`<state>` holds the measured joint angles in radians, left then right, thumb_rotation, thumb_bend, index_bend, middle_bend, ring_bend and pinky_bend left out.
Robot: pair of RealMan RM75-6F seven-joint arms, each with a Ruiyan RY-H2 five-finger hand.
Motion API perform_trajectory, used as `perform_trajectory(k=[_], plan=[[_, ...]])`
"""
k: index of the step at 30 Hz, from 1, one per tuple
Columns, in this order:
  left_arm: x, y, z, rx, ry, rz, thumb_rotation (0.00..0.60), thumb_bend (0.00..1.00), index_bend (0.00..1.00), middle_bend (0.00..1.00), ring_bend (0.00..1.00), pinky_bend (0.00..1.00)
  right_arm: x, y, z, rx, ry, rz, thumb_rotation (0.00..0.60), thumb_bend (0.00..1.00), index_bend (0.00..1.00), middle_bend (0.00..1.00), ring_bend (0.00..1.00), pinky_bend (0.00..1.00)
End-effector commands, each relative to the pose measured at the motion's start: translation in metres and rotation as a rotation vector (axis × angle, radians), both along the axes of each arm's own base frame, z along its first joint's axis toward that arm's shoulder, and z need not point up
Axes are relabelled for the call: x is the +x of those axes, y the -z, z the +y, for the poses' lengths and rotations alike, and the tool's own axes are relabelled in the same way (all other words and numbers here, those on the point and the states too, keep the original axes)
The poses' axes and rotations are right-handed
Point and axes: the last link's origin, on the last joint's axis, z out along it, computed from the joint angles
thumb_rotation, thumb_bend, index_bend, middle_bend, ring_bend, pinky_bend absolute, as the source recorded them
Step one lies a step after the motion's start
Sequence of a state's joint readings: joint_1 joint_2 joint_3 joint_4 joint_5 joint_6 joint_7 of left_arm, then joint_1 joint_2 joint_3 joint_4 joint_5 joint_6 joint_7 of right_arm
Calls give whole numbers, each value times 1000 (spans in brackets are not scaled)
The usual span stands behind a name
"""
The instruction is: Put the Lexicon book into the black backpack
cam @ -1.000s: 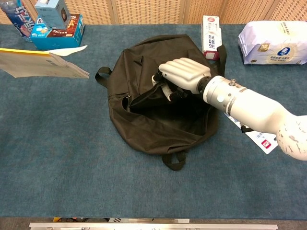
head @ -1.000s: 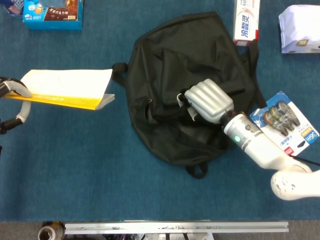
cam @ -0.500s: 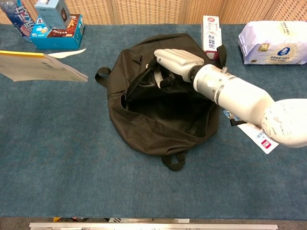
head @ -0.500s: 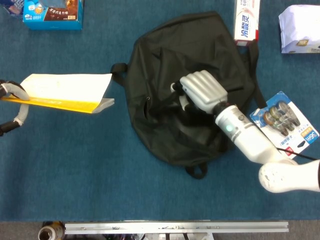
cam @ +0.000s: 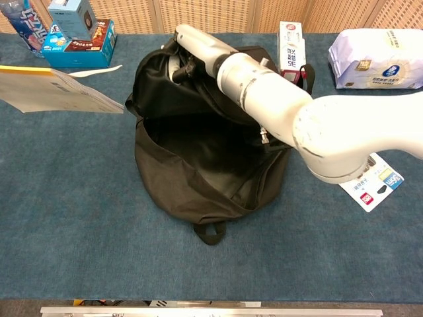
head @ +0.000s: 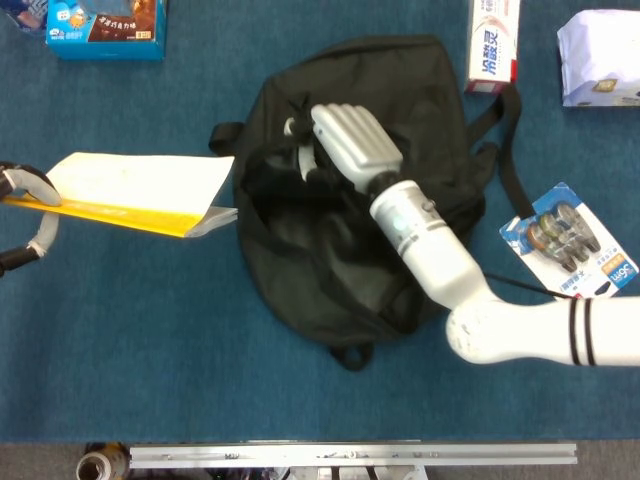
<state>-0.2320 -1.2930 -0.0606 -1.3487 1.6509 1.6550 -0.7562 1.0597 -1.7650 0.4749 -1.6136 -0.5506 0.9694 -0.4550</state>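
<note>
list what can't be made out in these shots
- Left robot hand: cut off by the head view's left edge; absent from the chest view.
- Book: title unreadable, too small.
- Right robot hand: fingertips hidden in backpack fabric.
- Backpack interior: too dark.

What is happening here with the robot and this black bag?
The right hand grips the upper flap of the black backpack and lifts it, so the mouth gapes wide. The left hand, at the left edge, holds the Lexicon book in the air beside the opening. The book is not inside yet.
</note>
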Motion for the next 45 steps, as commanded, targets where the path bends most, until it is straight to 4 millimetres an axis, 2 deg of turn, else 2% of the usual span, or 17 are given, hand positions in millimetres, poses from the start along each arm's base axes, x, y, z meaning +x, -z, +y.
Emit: perform_trajectory(k=[1,8,13,26,33,45], plan=[[1,-1,0,2,4,-1,600,402,683,590,521,415,9,1,-8,-27,36,-28,600,868,725,609,638,919],[2,2,-3,-25,2,-4,600,402,683,590,520,415,14,9,-22,-42,116,-81,600,867,725,609,638,919],[7,13,0,-65,13,-2,600,402,683,590,520,415,17,13,-31,-52,168,-123,600,867,725,609,638,919],[39,37,8,-128,100,9,600,402,684,590,520,415,49,14,-41,-29,244,-252,600,865,725,609,638,919],[56,52,20,-153,106,-1,600,402,686,589,520,415,58,20,-41,-20,272,-285,600,865,725,608,638,919],[71,83,44,-129,66,39,600,402,693,589,519,415,71,20,-38,30,297,-340,600,865,725,608,638,919]])
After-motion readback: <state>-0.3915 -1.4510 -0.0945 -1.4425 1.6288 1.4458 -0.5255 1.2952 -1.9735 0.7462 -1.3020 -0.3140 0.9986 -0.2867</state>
